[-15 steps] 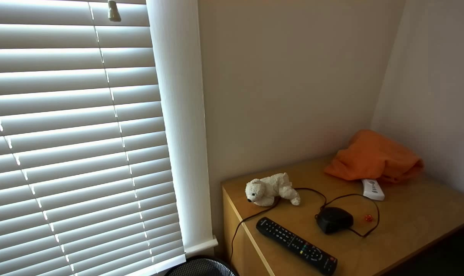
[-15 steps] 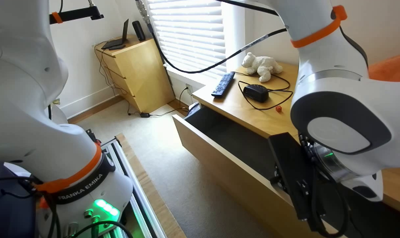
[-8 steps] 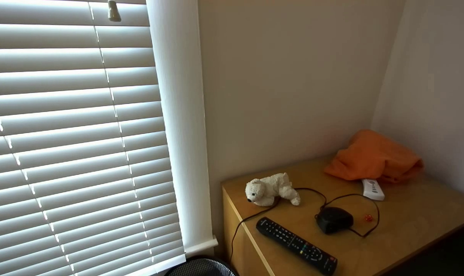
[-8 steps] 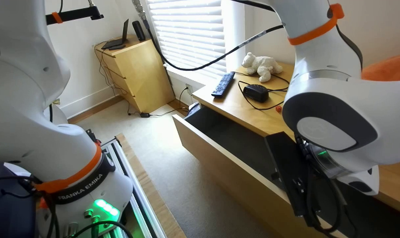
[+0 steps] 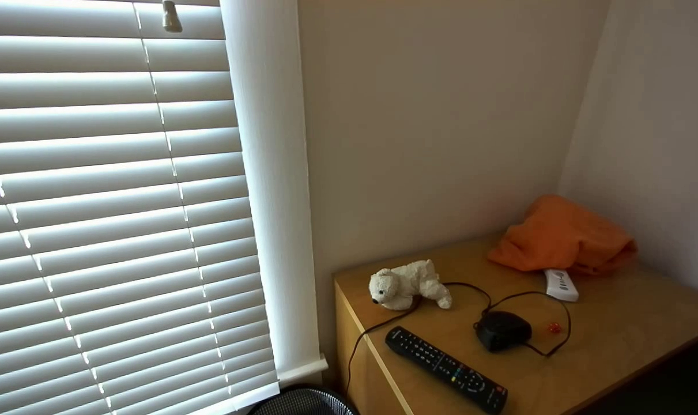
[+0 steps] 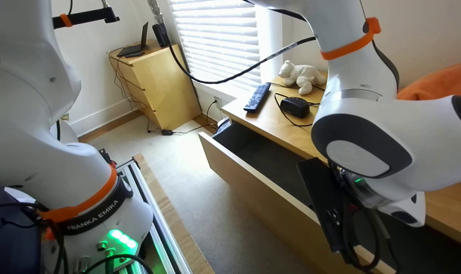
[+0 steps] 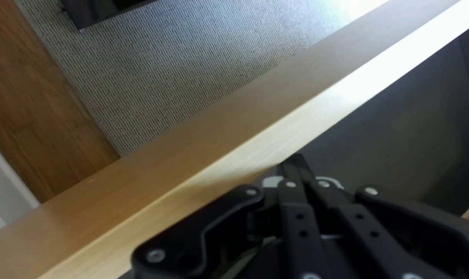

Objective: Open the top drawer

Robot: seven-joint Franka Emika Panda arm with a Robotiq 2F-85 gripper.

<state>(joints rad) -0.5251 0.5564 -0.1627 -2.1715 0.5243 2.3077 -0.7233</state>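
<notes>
top drawer [image 6: 257,196] well out, lower right in an exterior view. hand [image 7: 295,161] closed, nothing gripped, lower centre of wrist view, tips by inner edge of front panel [image 7: 234,124], contact unclear; likely there to hook and drag.

My wrist view shows the drawer front [image 7: 234,120], mid-frame, as smooth wood, the carpet [image 7: 188,66], upper centre, ribbed and matt.

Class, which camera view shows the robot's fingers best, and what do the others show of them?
The wrist view: the fingers appear close up and shut, near the drawer front. In both exterior views they cannot be made out; in an exterior view, black wrist hardware seems to hide them.
</notes>
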